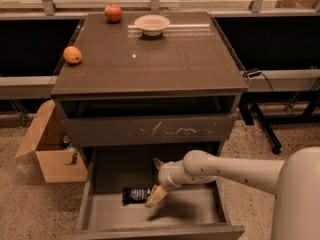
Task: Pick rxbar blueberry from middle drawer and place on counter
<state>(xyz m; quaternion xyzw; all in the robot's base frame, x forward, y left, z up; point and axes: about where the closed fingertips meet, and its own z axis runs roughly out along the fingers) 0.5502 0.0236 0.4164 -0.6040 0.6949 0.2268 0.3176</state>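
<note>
The rxbar blueberry point(134, 195), in a dark wrapper, lies flat on the grey floor of the open middle drawer point(195, 210), left of centre. My gripper point(155, 180) reaches into the drawer from the right, just right of the bar. Its fingers are spread: the lower fingertip point(153, 197) is at the bar's right end and the other points up behind. It holds nothing. The counter point(165, 64) is the glossy dark brown top above.
On the counter are a red apple point(113, 12) at the back, a white bowl point(152, 24) and an orange point(73, 54) at the left edge. The scratched drawer front point(150, 130) overhangs the open drawer. An open cardboard box point(50, 151) stands on the floor to the left.
</note>
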